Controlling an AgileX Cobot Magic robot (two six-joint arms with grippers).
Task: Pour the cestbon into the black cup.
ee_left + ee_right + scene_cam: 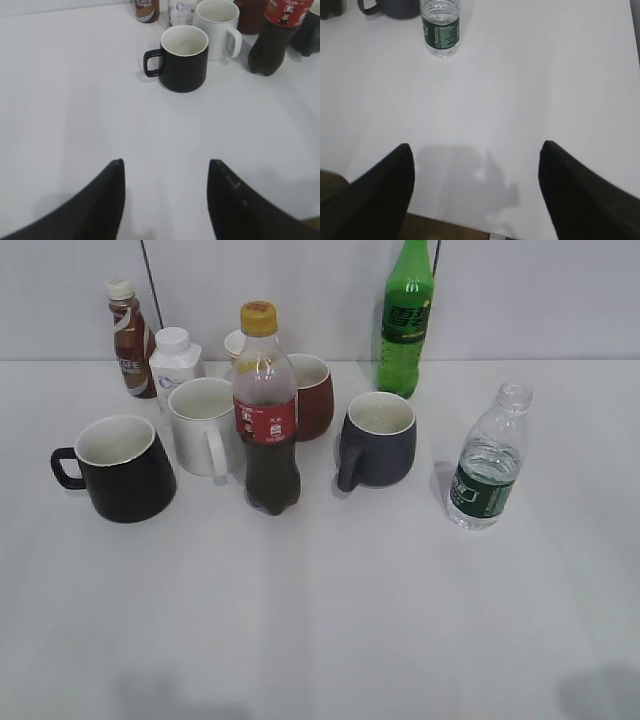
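Two grippers show only in their own wrist views, each with its dark fingers spread wide and nothing between them. The left gripper [166, 200] hangs over bare table [75, 100], with the black cup [181, 59] standing upright well ahead of it, handle turned to the left of that view. The right gripper [476, 190] is likewise open and empty, and the water bottle [440, 27] stands upright far ahead of it, near the top edge of that view.

From the exterior view, the water bottle [487, 460] stands alone on the right side of the table [320, 620], uncapped, with its dark green label facing the camera; it seems to hold some water, though the level is hard to read. The black cup [122, 468] sits at the far left of the group, white inside, handle pointing left. Between them stand a white mug [204, 427], a cola bottle [267, 410] with a yellow cap and red label, a dark red mug [310, 395] behind it, and a grey mug [377, 440]. At the back are a brown drink bottle [130, 340], a small white bottle [175, 360] and a tall green soda bottle [405, 320] by the wall.
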